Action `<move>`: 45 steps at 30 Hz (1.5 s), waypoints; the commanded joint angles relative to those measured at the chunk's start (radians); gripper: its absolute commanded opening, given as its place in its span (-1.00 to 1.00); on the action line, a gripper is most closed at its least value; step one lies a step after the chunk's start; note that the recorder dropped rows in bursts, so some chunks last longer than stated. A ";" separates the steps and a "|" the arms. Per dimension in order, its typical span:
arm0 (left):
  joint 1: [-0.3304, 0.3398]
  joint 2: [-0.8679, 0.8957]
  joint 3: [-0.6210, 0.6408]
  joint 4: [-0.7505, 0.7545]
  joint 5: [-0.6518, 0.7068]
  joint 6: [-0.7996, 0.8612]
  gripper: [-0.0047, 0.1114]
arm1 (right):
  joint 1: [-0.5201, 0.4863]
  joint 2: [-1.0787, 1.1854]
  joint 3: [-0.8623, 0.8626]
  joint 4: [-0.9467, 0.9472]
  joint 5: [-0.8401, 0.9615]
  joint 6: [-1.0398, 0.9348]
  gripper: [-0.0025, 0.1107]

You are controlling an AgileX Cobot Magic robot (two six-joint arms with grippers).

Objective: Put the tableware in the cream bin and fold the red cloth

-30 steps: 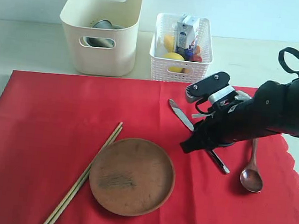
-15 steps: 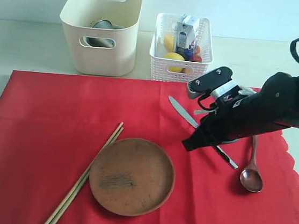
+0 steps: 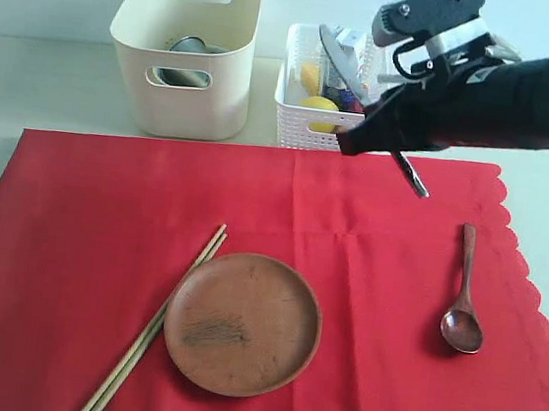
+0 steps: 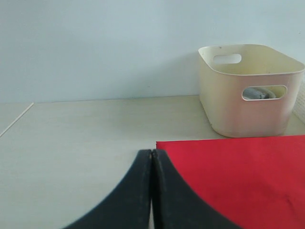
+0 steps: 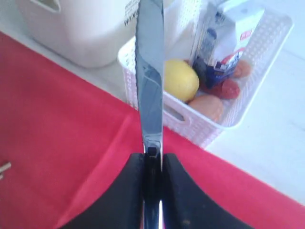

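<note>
Metal knife (image 5: pixel 149 71) hangs clamped in right tool (image 5: pixel 152 160), off the red cloth (image 3: pixel 105 216); left tool (image 4: pixel 151 157) together.

Matte black right arm (image 3: pixel 525 95); grey wrist block (image 3: pixel 431 10) w/ dark screws (image 3: pixel 404 9), black cables (image 3: pixel 414 55). Also black, curved, tapering: left gripper (image 4: pixel 151 153), right gripper (image 5: pixel 152 160).

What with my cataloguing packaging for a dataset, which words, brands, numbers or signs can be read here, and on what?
Nothing reads cleanly.
On the blue-and-white milk carton in the white lattice basket: a red patch with white marks and dark blue print, too blurred to read.
Apparently on the tall cream plastic bin: dark letters, cut off by the shiny metal knife, unreadable.
</note>
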 commanded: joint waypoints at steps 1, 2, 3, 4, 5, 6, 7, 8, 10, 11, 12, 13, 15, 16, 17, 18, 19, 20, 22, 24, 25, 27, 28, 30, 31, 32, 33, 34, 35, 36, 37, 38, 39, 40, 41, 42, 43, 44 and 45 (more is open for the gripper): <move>0.000 -0.007 0.003 -0.005 0.000 -0.001 -0.90 | 0.001 0.071 -0.135 0.009 -0.028 0.000 -0.96; 0.000 -0.007 0.003 -0.005 0.000 -0.001 -0.90 | 0.007 0.091 -0.162 0.009 -0.030 0.000 -0.96; 0.000 -0.007 0.003 -0.005 0.000 -0.001 -0.90 | 0.025 0.128 -0.212 0.009 -0.030 -0.002 -0.96; 0.000 -0.007 0.003 -0.005 0.000 -0.001 -0.90 | 0.038 0.149 -0.241 0.009 -0.033 -0.003 -0.96; 0.000 -0.007 0.003 -0.005 0.000 -0.001 -0.90 | 0.052 0.172 -0.270 0.009 -0.042 -0.004 -0.96; 0.000 -0.007 0.003 -0.005 0.000 -0.001 -0.90 | 0.064 0.190 -0.292 0.009 -0.055 -0.004 -0.96; 0.000 -0.007 0.003 -0.005 0.000 -0.001 -0.90 | 0.078 0.212 -0.320 0.009 -0.072 -0.004 -0.96; 0.000 -0.007 0.003 -0.005 0.000 -0.001 -0.90 | 0.091 0.235 -0.349 0.009 -0.085 0.001 -0.96; 0.000 -0.007 0.003 -0.005 0.000 -0.001 -0.90 | 0.113 0.279 -0.401 0.009 -0.087 0.023 -0.96; 0.000 -0.007 0.003 -0.005 0.000 -0.001 -0.90 | 0.123 0.300 -0.430 0.009 -0.087 0.033 -0.96; 0.000 -0.007 0.003 -0.005 0.000 -0.001 -0.90 | 0.131 0.315 -0.459 0.009 -0.088 0.044 -0.96; 0.000 -0.007 0.003 -0.005 0.000 -0.001 -0.90 | 0.141 0.333 -0.486 0.009 -0.095 0.052 -0.96; 0.000 -0.007 0.003 -0.005 0.000 -0.001 -0.90 | 0.161 0.363 -0.527 0.009 -0.161 0.071 -0.96; 0.000 -0.007 0.003 -0.005 0.000 -0.001 -0.90 | 0.171 0.379 -0.543 0.009 -0.217 0.085 -0.96; 0.000 -0.007 0.003 -0.005 0.000 -0.001 -0.90 | 0.180 0.394 -0.556 0.011 -0.272 0.119 -0.96; 0.000 -0.007 0.003 -0.005 0.000 -0.001 -0.90 | 0.188 0.409 -0.566 0.011 -0.306 0.151 -0.96; 0.000 -0.007 0.003 -0.005 0.000 -0.001 -0.90 | 0.193 0.424 -0.579 0.004 -0.339 0.196 -0.96; 0.000 -0.007 0.003 -0.005 0.000 -0.001 -0.90 | 0.195 0.438 -0.590 -0.005 -0.360 0.241 -0.96; 0.000 -0.007 0.003 -0.005 0.000 -0.001 -0.90 | 0.195 0.465 -0.610 -0.055 -0.386 0.349 -0.96; 0.000 -0.007 0.003 -0.005 0.000 -0.001 -0.90 | 0.195 0.492 -0.622 -0.110 -0.422 0.485 -0.96; 0.000 -0.007 0.003 -0.005 0.000 -0.001 -0.90 | 0.195 0.506 -0.626 -0.142 -0.452 0.552 -0.96; 0.000 -0.007 0.003 -0.005 0.000 -0.001 -0.90 | 0.195 0.532 -0.631 -0.213 -0.527 0.674 -0.96; 0.000 -0.007 0.003 -0.005 0.000 -0.001 -0.90 | 0.195 0.546 -0.631 -0.259 -0.577 0.741 -0.96; 0.000 -0.007 0.003 -0.005 0.000 -0.001 -0.90 | 0.195 0.577 -0.631 -0.319 -0.693 0.847 -0.96; 0.000 -0.007 0.003 -0.005 0.000 -0.001 -0.90 | 0.195 0.594 -0.631 -0.332 -0.744 0.873 -0.96; 0.000 -0.007 0.003 -0.005 0.000 -0.001 -0.90 | 0.195 0.610 -0.631 -0.336 -0.803 0.894 -0.96; 0.000 -0.007 0.003 -0.005 0.000 -0.001 -0.90 | 0.195 0.625 -0.631 -0.336 -0.857 0.911 -0.96; 0.000 -0.007 0.003 -0.005 0.000 -0.001 -0.90 | 0.195 0.636 -0.631 -0.336 -0.890 0.920 -0.96; 0.000 -0.007 0.003 -0.005 0.000 -0.001 -0.90 | 0.195 0.649 -0.637 -0.336 -0.913 0.933 -0.96; 0.000 -0.007 0.003 -0.005 0.000 -0.001 -0.90 | 0.195 0.664 -0.649 -0.336 -0.915 0.943 -0.96; 0.000 -0.007 0.003 -0.005 0.000 -0.001 -0.90 | 0.195 0.676 -0.659 -0.336 -0.908 0.955 -0.96; 0.000 -0.007 0.003 -0.005 0.000 -0.001 -0.90 | 0.195 0.690 -0.673 -0.336 -0.900 0.968 -0.96; 0.000 -0.007 0.003 -0.005 0.000 -0.001 -0.90 | 0.195 0.701 -0.687 -0.341 -0.888 0.968 -0.96; 0.000 -0.007 0.003 -0.005 0.000 -0.001 -0.90 | 0.195 0.710 -0.696 -0.349 -0.877 0.968 -0.96; 0.000 -0.007 0.003 -0.005 0.000 -0.001 -0.90 | 0.195 0.716 -0.709 -0.353 -0.860 0.968 -0.96; 0.000 -0.007 0.003 -0.005 0.000 -0.001 -0.90 | 0.195 0.720 -0.719 -0.353 -0.840 0.968 -0.96; 0.000 -0.007 0.003 -0.005 0.000 -0.001 -0.90 | 0.195 0.725 -0.730 -0.353 -0.824 0.966 -0.96; 0.000 -0.007 0.003 -0.005 0.000 -0.001 -0.90 | 0.195 0.730 -0.743 -0.353 -0.813 0.966 -0.96; 0.000 -0.007 0.003 -0.005 0.000 -0.001 -0.90 | 0.195 0.734 -0.749 -0.353 -0.804 0.966 -0.96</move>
